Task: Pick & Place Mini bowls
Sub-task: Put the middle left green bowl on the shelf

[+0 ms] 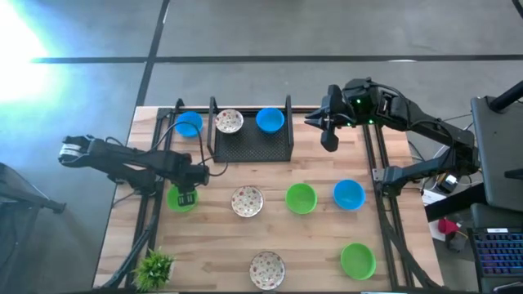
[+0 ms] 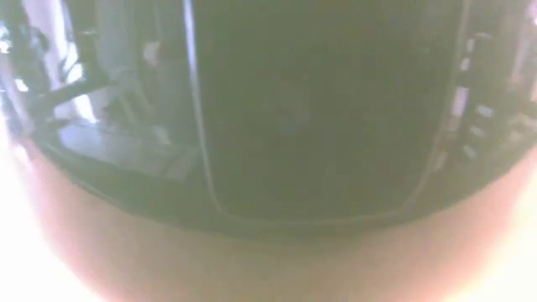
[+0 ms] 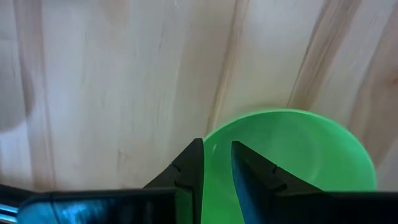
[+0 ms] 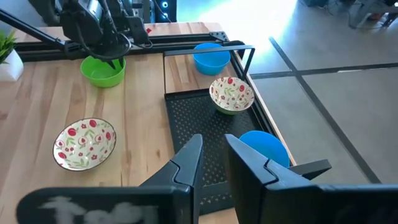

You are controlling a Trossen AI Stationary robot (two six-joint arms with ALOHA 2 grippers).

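Left wrist view: left end effector [image 3: 216, 163] straddling green bowl [image 3: 298, 149] rim.

Legible text, labels, brands, numbers, signs: none in any view. Mini bowls [image 1: 301, 198], black mesh tray [image 1: 252, 144] and wooden counter [image 1: 319, 245] carry no lettering. The speckled bowls bear a reddish pattern only, no characters. The keyboard [image 1: 498, 249] at the right edge of the high view shows lit keys, too small to read. The low view is blurred throughout; nothing can be read there.
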